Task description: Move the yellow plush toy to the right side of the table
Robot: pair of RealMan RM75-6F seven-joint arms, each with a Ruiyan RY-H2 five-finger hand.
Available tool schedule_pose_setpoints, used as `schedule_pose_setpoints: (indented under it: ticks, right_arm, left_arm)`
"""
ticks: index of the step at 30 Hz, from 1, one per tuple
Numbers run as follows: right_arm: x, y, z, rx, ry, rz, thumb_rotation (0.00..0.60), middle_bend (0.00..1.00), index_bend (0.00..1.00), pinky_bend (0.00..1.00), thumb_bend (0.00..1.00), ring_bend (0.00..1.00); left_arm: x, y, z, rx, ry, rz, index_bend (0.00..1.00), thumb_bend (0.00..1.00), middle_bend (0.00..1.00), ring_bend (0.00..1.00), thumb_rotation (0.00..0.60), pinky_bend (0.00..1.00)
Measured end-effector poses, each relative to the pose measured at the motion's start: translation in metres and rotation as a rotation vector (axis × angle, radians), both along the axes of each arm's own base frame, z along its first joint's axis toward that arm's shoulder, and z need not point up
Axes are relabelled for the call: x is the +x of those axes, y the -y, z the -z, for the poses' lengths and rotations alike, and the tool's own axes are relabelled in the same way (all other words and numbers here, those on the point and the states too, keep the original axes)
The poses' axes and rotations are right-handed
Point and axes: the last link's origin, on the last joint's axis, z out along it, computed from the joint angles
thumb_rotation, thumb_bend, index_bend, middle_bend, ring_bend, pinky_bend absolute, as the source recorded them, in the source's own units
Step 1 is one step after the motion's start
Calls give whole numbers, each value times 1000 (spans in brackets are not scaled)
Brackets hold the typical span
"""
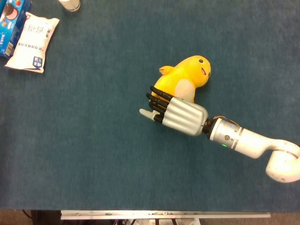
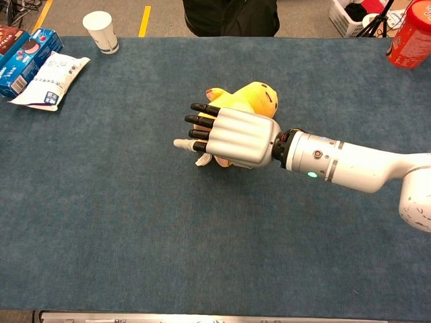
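The yellow plush toy lies near the middle of the blue table, its head pointing to the far right; the chest view shows the plush toy just beyond my hand. My right hand lies against the toy's near lower side, back of the hand up. Its dark fingers stretch left along the toy's base and the pale-tipped index finger sticks out to the left. In the chest view the right hand covers the toy's lower half. No grip on the toy shows. My left hand is in neither view.
A white snack packet and a blue box lie at the far left corner, with a paper cup behind them. A red can stands at the far right corner. The table's near edge runs along the bottom.
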Motion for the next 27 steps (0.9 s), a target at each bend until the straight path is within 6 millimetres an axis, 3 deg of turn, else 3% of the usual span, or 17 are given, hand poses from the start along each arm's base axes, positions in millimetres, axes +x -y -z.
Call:
schedule_pose_setpoints:
  ticks: [8, 11, 21, 27]
  right_arm:
    - [-6, -5, -26, -15, 95, 93, 600, 223, 25, 0, 193, 62]
    - [-16, -3, -49, -70, 130, 132, 600, 265, 130, 12, 195, 119]
    - [-78, -6, -123, -322, 202, 384, 600, 278, 191, 18, 197, 128]
    - [-96, -12, -143, -356, 221, 478, 600, 278, 192, 18, 197, 128]
  left_arm:
    - [0, -4, -3, 16, 0, 6, 448, 389, 429, 327, 600, 415]
    - [0, -5, -2, 15, -1, 10, 448, 389, 429, 327, 600, 415]
    - [3, -12, 7, -10, -19, 35, 448, 389, 428, 327, 600, 415]
    - [6, -17, 12, -18, -22, 43, 448, 389, 428, 327, 600, 415]
